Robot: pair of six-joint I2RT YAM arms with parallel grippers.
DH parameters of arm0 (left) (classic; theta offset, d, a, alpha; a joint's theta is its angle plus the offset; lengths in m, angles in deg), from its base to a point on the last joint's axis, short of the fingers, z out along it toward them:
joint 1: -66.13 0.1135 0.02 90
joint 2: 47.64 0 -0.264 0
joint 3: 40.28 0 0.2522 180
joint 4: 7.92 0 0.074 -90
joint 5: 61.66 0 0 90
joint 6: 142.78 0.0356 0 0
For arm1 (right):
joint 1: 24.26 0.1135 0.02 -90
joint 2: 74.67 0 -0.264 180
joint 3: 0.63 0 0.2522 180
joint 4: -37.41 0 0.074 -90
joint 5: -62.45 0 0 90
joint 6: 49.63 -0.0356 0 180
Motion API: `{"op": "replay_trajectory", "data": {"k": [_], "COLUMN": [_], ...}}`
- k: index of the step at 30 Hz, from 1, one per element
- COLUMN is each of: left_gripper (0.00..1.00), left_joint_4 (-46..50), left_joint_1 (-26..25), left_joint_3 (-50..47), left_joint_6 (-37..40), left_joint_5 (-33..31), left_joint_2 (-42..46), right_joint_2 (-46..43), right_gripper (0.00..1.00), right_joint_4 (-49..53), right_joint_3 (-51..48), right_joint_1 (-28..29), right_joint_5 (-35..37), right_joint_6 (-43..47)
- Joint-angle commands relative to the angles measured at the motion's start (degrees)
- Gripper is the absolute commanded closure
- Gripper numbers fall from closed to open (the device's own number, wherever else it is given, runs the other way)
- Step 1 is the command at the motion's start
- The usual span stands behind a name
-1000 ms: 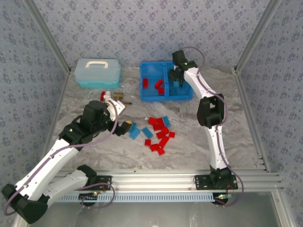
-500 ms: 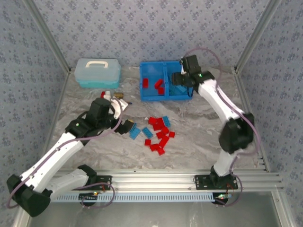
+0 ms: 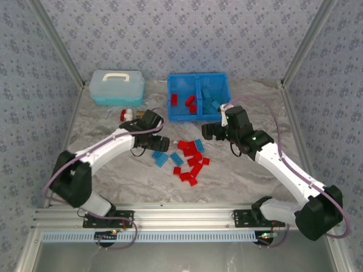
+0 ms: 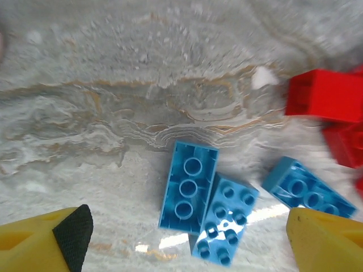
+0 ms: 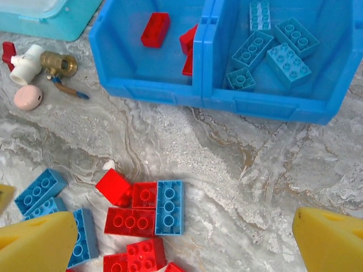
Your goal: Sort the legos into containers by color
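While both claws stand open and empty, the step in hand seems to be the pick of 1 blue brick by the left gripper (image 4: 190,229). Its yellow fingers (image 4: 34,249) are wide apart, low over the marbled table (image 4: 113,85). Between them lie 2 blue legos that touch each other along their sides: an upside-down brick (image 4: 189,187) and a studs-up brick (image 4: 226,226). A 3rd blue brick (image 4: 309,190) lies just beside the right finger, and a red brick (image 4: 323,96) is a little farther.

To do this well, I would not close on the touching pair, because 1 of them can slip or be pushed away. It is better to centre on a single brick, with the pads on its 2 long sides, to go down low on its walls and only then to close.

The right gripper (image 5: 184,241) holds nothing and hangs above the mixed pile (image 5: 144,218), in front of the blue bin (image 5: 255,102). Red bricks (image 5: 155,29) lie in the left compartment and blue bricks (image 5: 275,45) in the right compartment, so this brick belongs in the right compartment. Both arms are near the same pile; they should take turns.
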Motion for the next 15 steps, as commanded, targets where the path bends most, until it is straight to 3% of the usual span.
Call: {"op": "replay_trajectory", "data": {"k": [1,15], "left_gripper": [0.13,0.47], "left_joint_4": [-1.90,-6.39], "left_joint_1": [-0.01,0.09], "left_joint_3": [1.66,3.20], "left_joint_6": [-1.57,-0.84], "left_joint_5": [-1.27,-0.35], "left_joint_2": [-4.36,-15.56], "right_joint_2": [0.01,0.83], "right_gripper": [0.00,0.00], "right_joint_4": [0.43,1.99], "right_joint_3": [0.72,1.17], "right_joint_1": [0.01,0.01], "right_joint_5": [-0.68,0.13], "right_joint_6": [1.03,0.93]}}
